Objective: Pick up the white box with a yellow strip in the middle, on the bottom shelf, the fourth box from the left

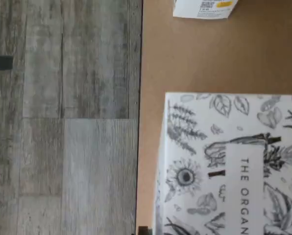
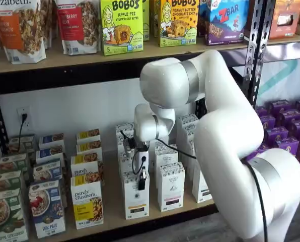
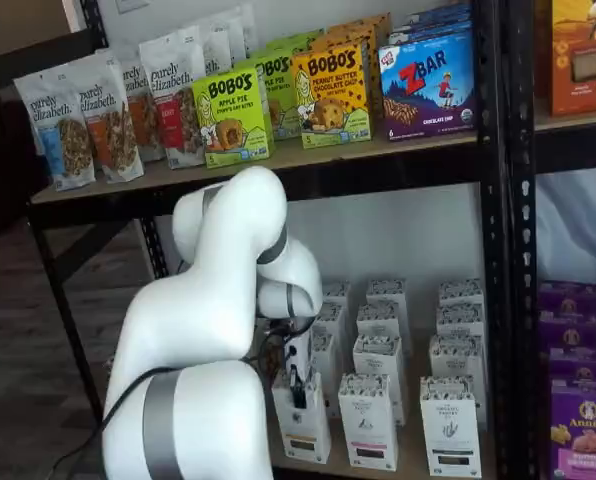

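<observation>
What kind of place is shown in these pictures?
Probably a mock grocery aisle: black metal shelving stocked in rows with retail goods such as Bobo's oat bites, granola bags and white cartons, with a robot arm in front.

The white box is white with a dark speckled band around its top and a yellow-orange strip low on its front; in a shelf view the strip hardly shows. Beside it, a same-shaped carton carries a pink strip. The bottom shelf is plain light tan with a black front rail. In the wrist view a box top is white with grey-black leaf and flower drawings. The floor is streaked grey wood-grain planks.
</observation>
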